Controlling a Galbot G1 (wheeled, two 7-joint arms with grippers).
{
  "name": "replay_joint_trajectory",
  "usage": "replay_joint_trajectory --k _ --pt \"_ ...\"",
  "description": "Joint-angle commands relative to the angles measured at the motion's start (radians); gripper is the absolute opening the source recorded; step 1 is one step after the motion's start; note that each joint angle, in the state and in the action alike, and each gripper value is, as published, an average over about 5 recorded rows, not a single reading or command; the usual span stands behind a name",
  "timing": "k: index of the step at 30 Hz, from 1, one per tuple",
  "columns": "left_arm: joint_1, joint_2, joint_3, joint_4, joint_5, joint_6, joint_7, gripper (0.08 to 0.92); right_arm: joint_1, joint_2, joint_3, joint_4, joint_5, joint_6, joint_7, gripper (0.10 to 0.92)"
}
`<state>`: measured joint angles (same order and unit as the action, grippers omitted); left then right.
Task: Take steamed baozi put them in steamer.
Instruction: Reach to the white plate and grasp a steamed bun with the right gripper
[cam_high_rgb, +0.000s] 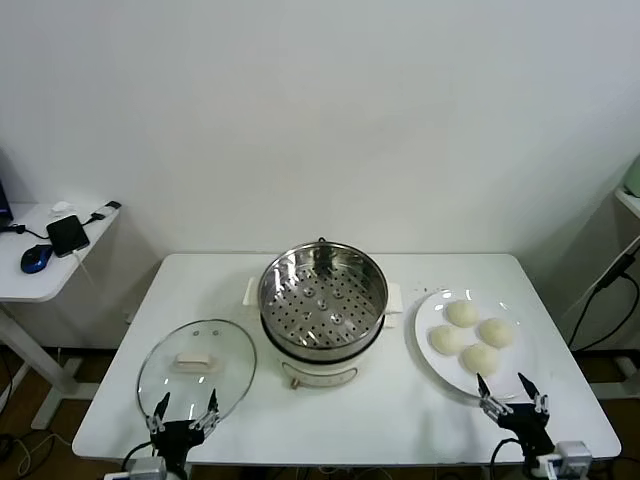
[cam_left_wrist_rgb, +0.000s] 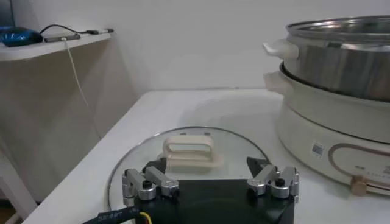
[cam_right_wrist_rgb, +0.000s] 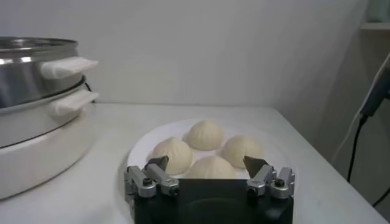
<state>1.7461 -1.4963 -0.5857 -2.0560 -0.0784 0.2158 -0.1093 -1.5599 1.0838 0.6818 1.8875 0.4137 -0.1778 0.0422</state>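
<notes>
Several cream-white steamed baozi (cam_high_rgb: 472, 335) (cam_right_wrist_rgb: 206, 134) lie on a large white plate (cam_high_rgb: 427, 345) at the table's right. The steamer (cam_high_rgb: 323, 296) (cam_left_wrist_rgb: 341, 56) stands mid-table, a shiny steel pot with a perforated tray on a white base, nothing in it. My right gripper (cam_high_rgb: 512, 388) (cam_right_wrist_rgb: 206, 163) hovers open at the plate's near edge, just short of the closest bun. At the near left, my left gripper (cam_high_rgb: 184, 410) (cam_left_wrist_rgb: 208, 164) hangs open over the near rim of the glass lid.
A flat glass lid (cam_high_rgb: 196, 362) (cam_left_wrist_rgb: 189, 152) with a white handle lies left of the steamer. A side table (cam_high_rgb: 50, 250) with a phone and mouse stands far left. A cable (cam_high_rgb: 605, 285) hangs at the right. Bare tabletop (cam_high_rgb: 360, 410) runs along the front.
</notes>
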Motion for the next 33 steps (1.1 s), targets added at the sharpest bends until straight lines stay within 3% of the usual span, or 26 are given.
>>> replay_joint_trajectory --k 1,4,9,14,17,20,26,33 --pt "-0.001 0.006 0.007 -0.003 -0.002 0.001 -0.004 0.823 0.397 -0.185 -0.066 -0.102 -0.023 -0.197 0.01 0.823" --pt "-0.004 0.009 0.009 -0.002 -0.004 0.001 -0.007 0.823 0.555 -0.292 -0.145 -0.19 -0.032 -0.249 -0.117 0.823" --pt "-0.012 0.013 0.014 0.001 -0.006 0.001 -0.008 0.823 0.871 -0.537 -0.449 -0.389 -0.119 -0.226 -0.475 0.823" --pt "-0.02 0.013 0.017 0.009 -0.005 0.001 -0.008 0.823 1.271 -0.673 -0.927 -0.601 -0.213 0.073 -0.898 0.823" --pt "-0.02 0.012 0.017 0.011 -0.005 0.001 -0.008 0.823 1.566 -0.676 -1.243 -0.725 -0.267 0.276 -1.165 0.823" --pt "-0.018 0.012 0.016 0.015 -0.005 -0.002 -0.008 0.823 1.856 -0.639 -1.567 -0.831 -0.321 0.359 -1.325 0.823" --pt "-0.022 0.007 0.015 0.029 -0.003 -0.005 -0.009 0.823 2.179 -0.504 -2.08 -0.923 -0.317 0.366 -1.416 0.823" --pt "-0.036 0.002 0.016 0.049 -0.005 -0.007 -0.009 0.823 2.056 -0.371 -2.094 -0.995 -0.233 0.264 -1.305 0.823"
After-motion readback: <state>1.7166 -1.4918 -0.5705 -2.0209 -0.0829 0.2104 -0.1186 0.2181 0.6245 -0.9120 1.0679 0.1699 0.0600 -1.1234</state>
